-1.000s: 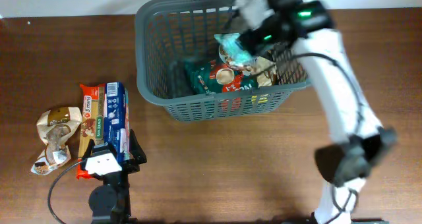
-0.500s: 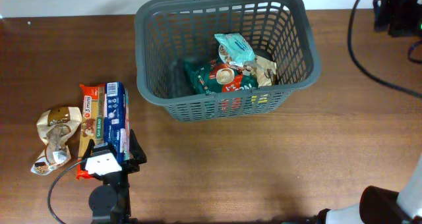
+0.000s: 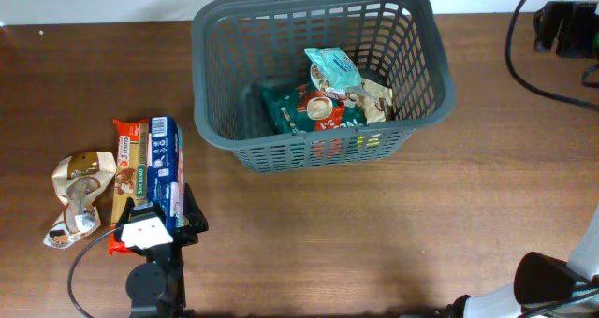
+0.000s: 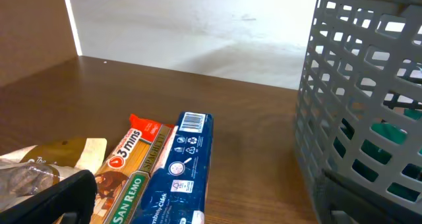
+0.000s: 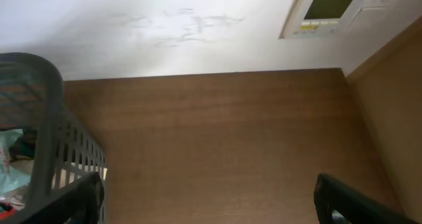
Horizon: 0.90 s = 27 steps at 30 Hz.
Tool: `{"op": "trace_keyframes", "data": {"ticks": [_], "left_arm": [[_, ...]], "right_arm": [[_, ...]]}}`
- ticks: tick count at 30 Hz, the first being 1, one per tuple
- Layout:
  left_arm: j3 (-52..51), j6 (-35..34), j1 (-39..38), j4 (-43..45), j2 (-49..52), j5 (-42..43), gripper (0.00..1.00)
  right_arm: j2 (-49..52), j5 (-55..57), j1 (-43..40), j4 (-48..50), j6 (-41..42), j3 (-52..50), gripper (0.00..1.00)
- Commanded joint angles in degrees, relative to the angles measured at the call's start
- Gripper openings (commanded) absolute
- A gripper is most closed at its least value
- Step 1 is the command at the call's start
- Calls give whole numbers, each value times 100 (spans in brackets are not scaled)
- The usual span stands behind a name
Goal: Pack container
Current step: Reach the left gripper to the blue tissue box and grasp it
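Note:
The container, a dark grey basket [image 3: 217,131], stands at the back middle of the table. It holds a light teal packet [image 3: 333,70], a green packet [image 3: 314,112] and a beige packet [image 3: 376,101]. My right gripper [image 3: 565,26] is at the far right back, away from the basket, open and empty; in the right wrist view [image 5: 211,204] the basket [image 5: 36,118] shows at the left edge. My left gripper [image 3: 154,223] is open at the near ends of a blue packet [image 4: 181,171] and an orange pasta packet [image 4: 128,168], holding nothing.
A crumpled brown and white packet [image 3: 77,192] lies left of the pasta packet [image 3: 129,173] and the blue packet [image 3: 164,168]. In the left wrist view the basket wall [image 4: 359,105] fills the right side. A white wall runs behind the table.
My right arm was over the basket with the teal packet; it has pulled away to the far right. The teal packet now lies in the basket. The left arm has not moved.

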Motion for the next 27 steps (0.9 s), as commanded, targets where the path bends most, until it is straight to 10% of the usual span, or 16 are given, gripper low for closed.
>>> {"op": "trace_keyframes", "data": {"ticks": [1, 10, 17, 27], "left_arm": [[-24, -11, -7, 2, -33, -42, 99], [732, -13, -7, 533, -26, 382, 99], [2645, -15, -2, -2177, 798, -1202, 99], [5412, -527, -2, -4111, 3818, -911, 99]], "right_arm": [[2, 50, -37, 31, 28, -26, 99], [2, 50, -37, 31, 28, -26, 99], [2, 50, -37, 31, 28, -26, 99], [2, 50, -37, 31, 28, -26, 99]]}}
